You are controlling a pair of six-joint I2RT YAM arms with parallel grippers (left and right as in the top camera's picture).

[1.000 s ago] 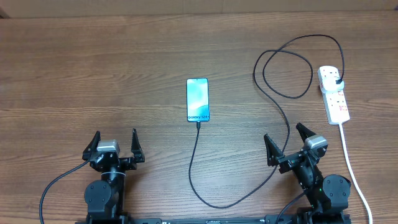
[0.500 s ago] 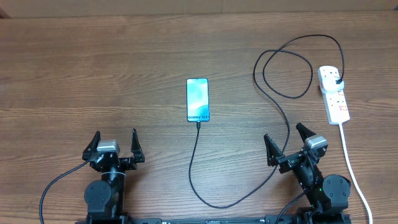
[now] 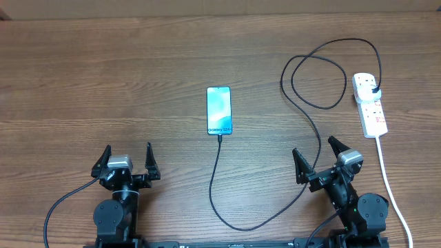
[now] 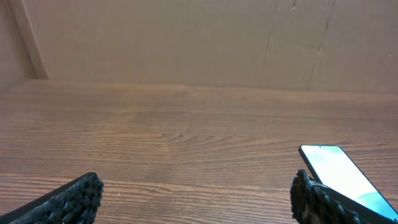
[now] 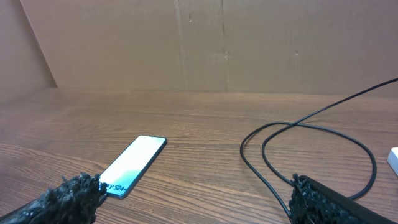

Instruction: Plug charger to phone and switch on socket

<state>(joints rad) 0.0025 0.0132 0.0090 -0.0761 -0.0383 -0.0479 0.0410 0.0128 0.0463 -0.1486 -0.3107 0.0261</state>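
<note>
Left gripper: released, jaws spread wide, holding nothing; it hovers well above the near edge of the desk, well apart from every task item.
Right gripper: also spread and empty. The charger runs close by it, so a careless advance could hook the cable.
Near slack: the cable sags toward the arms in a wide bend. Dragging it would likely pull on both ends.
Phone: flat mid-desk, screen up. The connector tip meets its near edge, but I cannot tell whether it is fully seated. It is light and slick, so a tug or a push would probably slide it.
Far loop: coiled between phone and socket; it could catch a finger reaching across.
Socket: far on the right, black plug in it, white cord trailing back. The switch position is unreadable. A press off centre may shove the strip instead of flipping the switch.
</note>
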